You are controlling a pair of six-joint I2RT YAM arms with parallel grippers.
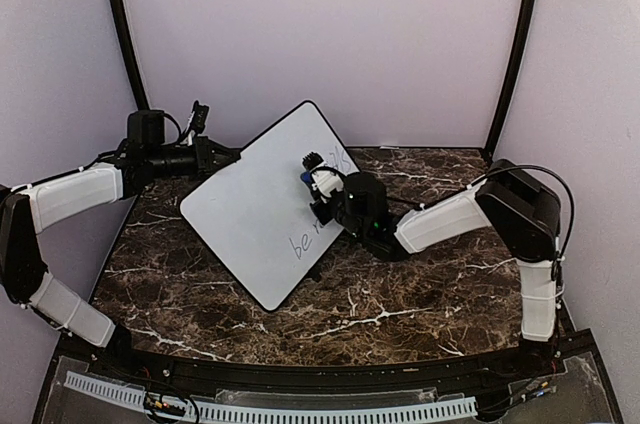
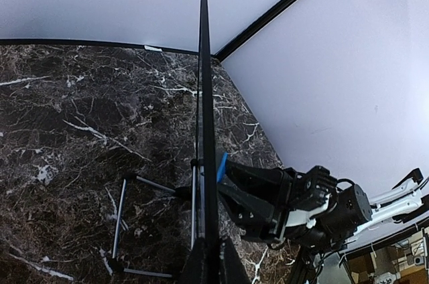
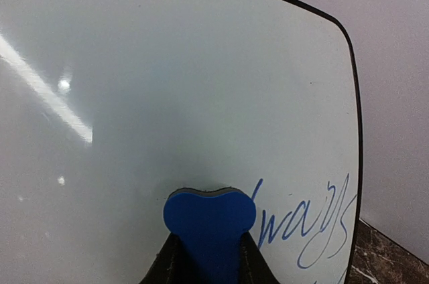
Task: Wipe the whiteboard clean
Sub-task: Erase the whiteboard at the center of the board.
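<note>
The whiteboard point(image 1: 255, 214) stands tilted on the marble table, its face towards the right arm. My left gripper point(image 1: 213, 158) is shut on its upper left rim. In the left wrist view the whiteboard point(image 2: 204, 96) is edge-on and the left gripper point(image 2: 208, 265) pinches that edge. My right gripper point(image 1: 318, 184) is shut on a blue eraser point(image 3: 209, 220) and presses it flat against the whiteboard point(image 3: 167, 76). Blue handwriting point(image 3: 301, 224) lies just right of the eraser. More writing point(image 1: 305, 239) shows below the gripper. The eraser point(image 2: 220, 167) touches the board's face.
A thin metal wire stand point(image 2: 123, 224) rests on the dark marble table point(image 1: 400, 294) behind the board. Lilac walls with black corner poles point(image 1: 122, 24) close in the back and sides. The right arm's elbow point(image 1: 520, 209) sits near the right wall.
</note>
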